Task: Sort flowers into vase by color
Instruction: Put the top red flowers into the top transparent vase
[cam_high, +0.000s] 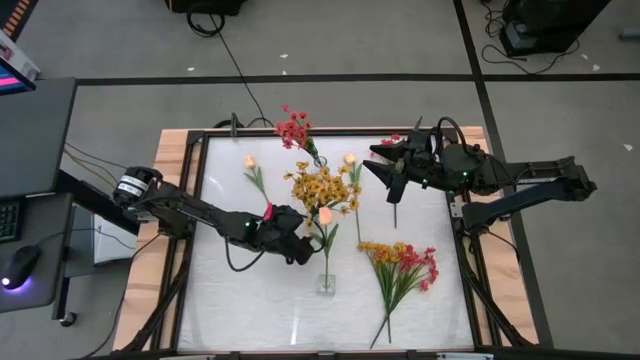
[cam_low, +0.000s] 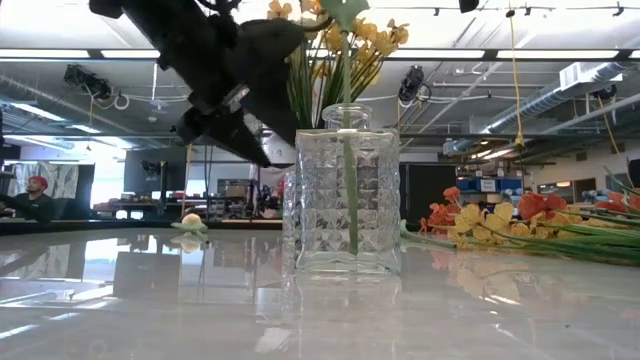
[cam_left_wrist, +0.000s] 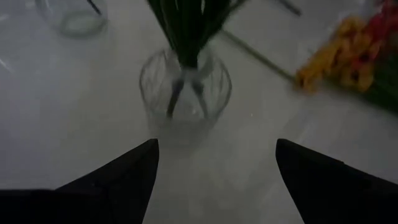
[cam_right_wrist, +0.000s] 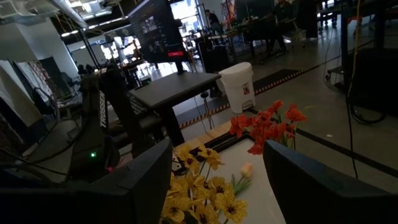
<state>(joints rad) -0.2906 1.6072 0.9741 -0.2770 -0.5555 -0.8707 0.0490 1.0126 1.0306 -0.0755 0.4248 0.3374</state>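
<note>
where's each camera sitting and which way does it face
High view: overhead, straight down on the table; both arms show.
Low view: at table height, level across into the room, glass vase close; the left arm hangs above.
Left wrist view: on the left arm, looking down past the open left hand toward another vase.
Right wrist view: on the right arm, past the open right hand toward red flowers.
All four share the yellow flowers.
</note>
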